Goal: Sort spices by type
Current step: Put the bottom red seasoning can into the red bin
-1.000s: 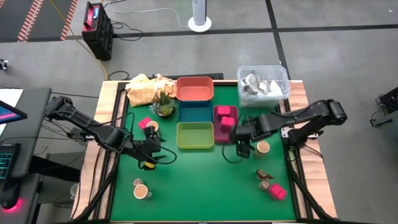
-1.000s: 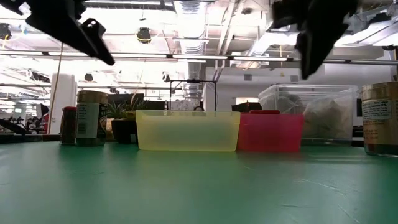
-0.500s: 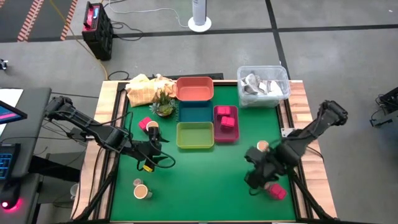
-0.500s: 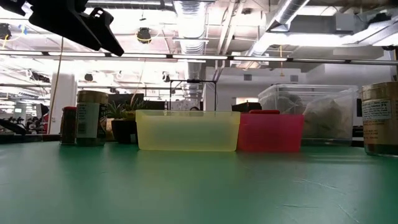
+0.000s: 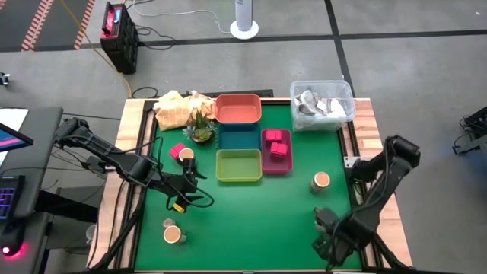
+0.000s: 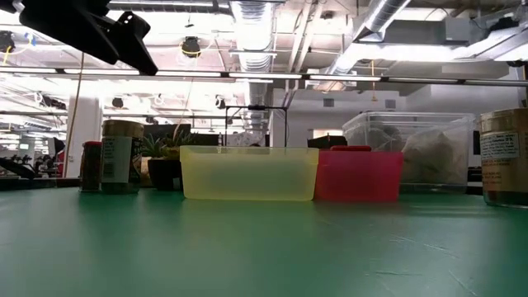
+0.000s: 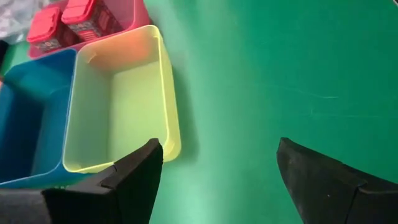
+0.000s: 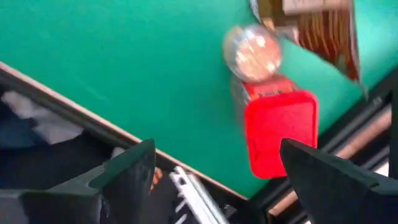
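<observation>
Two magenta blocks (image 5: pixel 275 144) lie in the pink tray (image 5: pixel 264 161). Another magenta block (image 5: pixel 177 151) and a tan jar (image 5: pixel 186 156) stand left of the trays. More jars stand at the near left (image 5: pixel 173 234) and the right (image 5: pixel 320 180). My right gripper (image 5: pixel 327 242) hangs open over the near right corner; its wrist view shows a magenta block (image 8: pixel 280 130), a round jar top (image 8: pixel 252 50) and a brown item (image 8: pixel 323 31) on the mat below its open fingers (image 8: pixel 217 180). My left gripper (image 5: pixel 186 190) hovers open left of the yellow tray (image 7: pixel 118 99).
Coral (image 5: pixel 238 108), blue (image 5: pixel 240 137) and yellow (image 5: pixel 239 164) trays sit in a column at the table's middle. A clear bin (image 5: pixel 322 103) stands at the far right, with a potted plant (image 5: pixel 202 129) and a yellow cloth (image 5: pixel 176 109) at the far left. The green mat's middle is bare.
My right gripper has swung from beside the pink tray toward the table's near right corner, rolling its wrist as it went, and stays open. It now covers the items there in the high view. My left gripper has kept its place and turned slightly.
</observation>
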`<state>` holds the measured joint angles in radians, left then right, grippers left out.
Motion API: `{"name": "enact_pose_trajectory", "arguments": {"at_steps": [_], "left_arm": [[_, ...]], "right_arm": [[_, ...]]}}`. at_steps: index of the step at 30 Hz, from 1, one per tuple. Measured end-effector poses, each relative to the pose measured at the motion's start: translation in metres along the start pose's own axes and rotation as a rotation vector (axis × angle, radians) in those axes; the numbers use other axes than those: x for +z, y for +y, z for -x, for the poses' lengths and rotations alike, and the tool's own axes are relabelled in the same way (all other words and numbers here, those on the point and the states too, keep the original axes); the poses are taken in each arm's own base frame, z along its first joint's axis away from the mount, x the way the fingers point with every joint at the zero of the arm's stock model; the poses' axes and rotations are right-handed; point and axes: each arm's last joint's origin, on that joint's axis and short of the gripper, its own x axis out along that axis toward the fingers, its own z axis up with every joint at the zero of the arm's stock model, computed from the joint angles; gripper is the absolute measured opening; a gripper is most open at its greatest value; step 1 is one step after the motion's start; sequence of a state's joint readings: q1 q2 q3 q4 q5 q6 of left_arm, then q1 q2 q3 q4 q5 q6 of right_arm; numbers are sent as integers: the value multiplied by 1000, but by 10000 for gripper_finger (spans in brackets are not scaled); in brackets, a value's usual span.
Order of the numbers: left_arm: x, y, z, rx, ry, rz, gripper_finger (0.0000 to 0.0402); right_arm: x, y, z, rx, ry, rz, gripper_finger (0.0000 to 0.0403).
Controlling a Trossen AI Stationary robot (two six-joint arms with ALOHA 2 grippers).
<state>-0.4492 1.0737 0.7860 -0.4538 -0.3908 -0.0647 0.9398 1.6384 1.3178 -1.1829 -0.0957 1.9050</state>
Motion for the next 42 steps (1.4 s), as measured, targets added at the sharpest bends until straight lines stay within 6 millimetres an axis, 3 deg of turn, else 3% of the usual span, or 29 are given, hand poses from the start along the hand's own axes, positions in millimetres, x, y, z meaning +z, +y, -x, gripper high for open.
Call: {"name": "enact_pose_trajectory", "arguments": {"at_steps": [6, 15, 26, 30, 37, 42], "left_arm": [[0, 0, 0, -12, 1, 5, 300], [0, 0, 0, -12, 4, 28, 300], [-1, -1, 0, -22, 7, 43, 300], [-1, -1, 0, -22, 7, 43, 300], [0, -1, 0, -22, 6, 43, 300], [0, -1, 0, -22, 6, 43, 300]], "right_arm": [[-12, 0, -16, -100, 38, 10, 370], [-9, -7, -18, -181, 5, 51, 370], [-3, -15, -49, -195, -9, 116, 366], [-2, -17, -54, -197, -9, 119, 339], [-3, -15, -58, -170, 18, 156, 241], [-5, -14, -58, -172, 75, 153, 235]]}}
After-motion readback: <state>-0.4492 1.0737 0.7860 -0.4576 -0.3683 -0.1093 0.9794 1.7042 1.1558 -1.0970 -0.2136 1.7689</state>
